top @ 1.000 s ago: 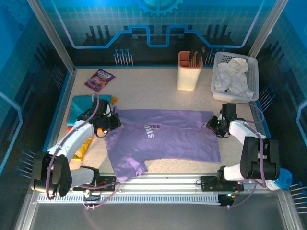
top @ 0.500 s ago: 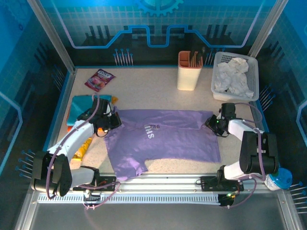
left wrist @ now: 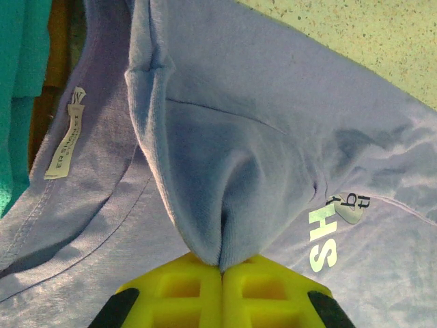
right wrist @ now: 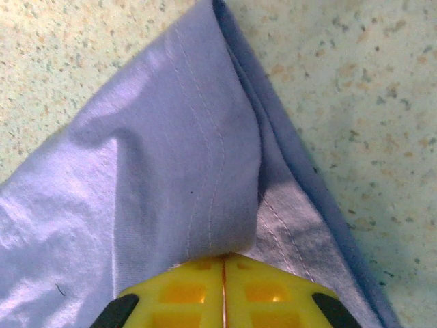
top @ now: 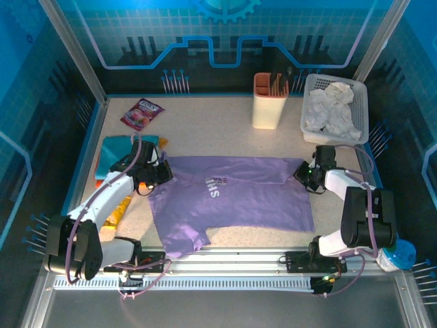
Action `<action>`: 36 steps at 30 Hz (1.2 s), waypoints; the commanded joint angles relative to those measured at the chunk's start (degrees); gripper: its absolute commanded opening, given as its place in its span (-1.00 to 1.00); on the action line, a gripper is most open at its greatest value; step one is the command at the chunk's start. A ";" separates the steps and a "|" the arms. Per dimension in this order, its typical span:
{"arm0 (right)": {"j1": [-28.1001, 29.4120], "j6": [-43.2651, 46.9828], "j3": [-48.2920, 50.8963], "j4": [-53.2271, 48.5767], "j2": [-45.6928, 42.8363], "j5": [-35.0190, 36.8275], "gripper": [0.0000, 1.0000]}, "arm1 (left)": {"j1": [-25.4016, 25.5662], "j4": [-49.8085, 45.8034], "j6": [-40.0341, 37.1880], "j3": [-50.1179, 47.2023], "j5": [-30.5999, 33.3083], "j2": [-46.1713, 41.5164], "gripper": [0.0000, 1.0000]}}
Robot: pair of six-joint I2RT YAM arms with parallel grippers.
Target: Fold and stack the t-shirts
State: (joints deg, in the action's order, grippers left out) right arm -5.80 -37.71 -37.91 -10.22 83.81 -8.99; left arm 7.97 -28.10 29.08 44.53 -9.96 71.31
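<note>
At back right, a basket holds crumpled cloth; left claw and right claw pinch the lavender t-shirt.

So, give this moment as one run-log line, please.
left gripper: shut on purple t-shirt near collar | right gripper: shut on its hem corner | state: spread on table

Reaches out from the near edge with both arms, elbows bent and wrists low. Pinches with the left gripper, yellow fingertips pressed tight together, a fold of the purple t-shirt squeezed between them and bunched up just ahead of the tips. Does the same with the right gripper: yellow pads flat together with no gap, a stitched shirt edge caught at the tips. Points the left gripper rightward and the right gripper leftward, so the tips face each other.
</note>
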 commanded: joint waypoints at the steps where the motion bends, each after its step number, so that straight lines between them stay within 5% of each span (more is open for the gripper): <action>1: -0.62 1.33 -2.48 -0.99 -0.94 1.55 -0.94 | -0.50 -1.80 0.19 0.34 -0.18 -0.16 -1.00; 18: -5.02 6.70 -4.67 -9.32 -4.09 -1.63 -1.00 | -0.94 -4.86 -0.87 1.88 0.02 -0.91 -1.00; 22: -5.88 5.00 -0.57 -3.69 -3.60 -6.64 -0.36 | -1.01 -4.43 -0.71 1.57 -0.32 -0.89 -1.00; 36: -5.99 4.29 1.46 6.91 2.28 -10.56 -0.36 | -1.02 -3.24 -0.60 0.82 -0.85 -0.67 -1.00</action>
State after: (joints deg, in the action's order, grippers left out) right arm -11.05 -33.21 -36.51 -6.17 84.75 -17.82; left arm 7.60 -31.22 28.58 44.58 -9.96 71.29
